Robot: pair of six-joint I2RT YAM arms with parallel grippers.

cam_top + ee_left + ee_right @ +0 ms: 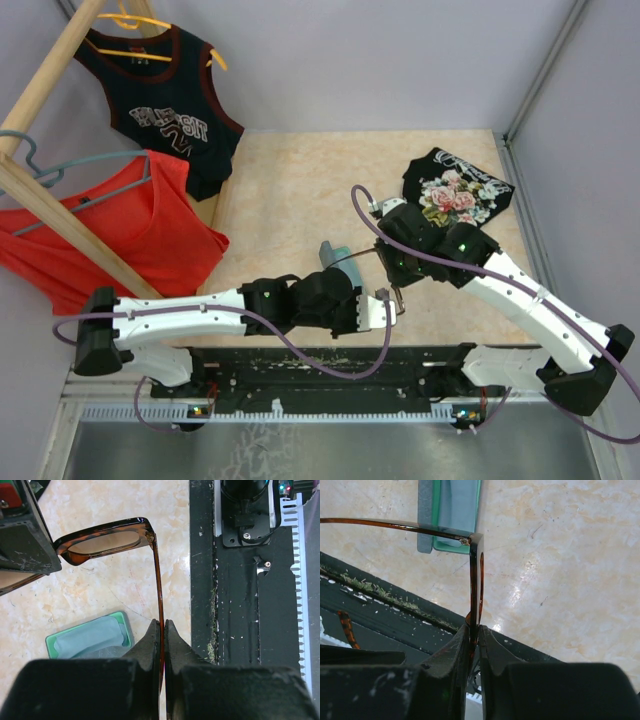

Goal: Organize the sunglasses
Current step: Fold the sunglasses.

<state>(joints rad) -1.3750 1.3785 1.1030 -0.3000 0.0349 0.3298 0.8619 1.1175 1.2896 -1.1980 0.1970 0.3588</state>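
The left tool [162, 623] is closed tight on a slim temple arm [159, 580] of the sunglasses [105, 540], pinching it near its free end. From there the arm runs straight out ahead of the fingertips to the hinge, and the brown frame turns off sideways across the tool's front. The right tool [475, 628] is also clamped on the sunglasses. It grips the front frame edge-on between its fingertips, and the frame stands up ahead of them to the hinge, where the temple arm stretches away to one side.

So the sunglasses hang between the two tools, each holding a different part. They appear to sit clear of the pale marbled table [100, 595].

A green-rimmed grey-blue case [122, 625] with a pale blue cloth [87, 636] in it lies on the table just beneath the left tool's fingers — and out beyond the right tool's fingertips, past the hinge. A black base rail [235, 610] runs alongside the left tool.
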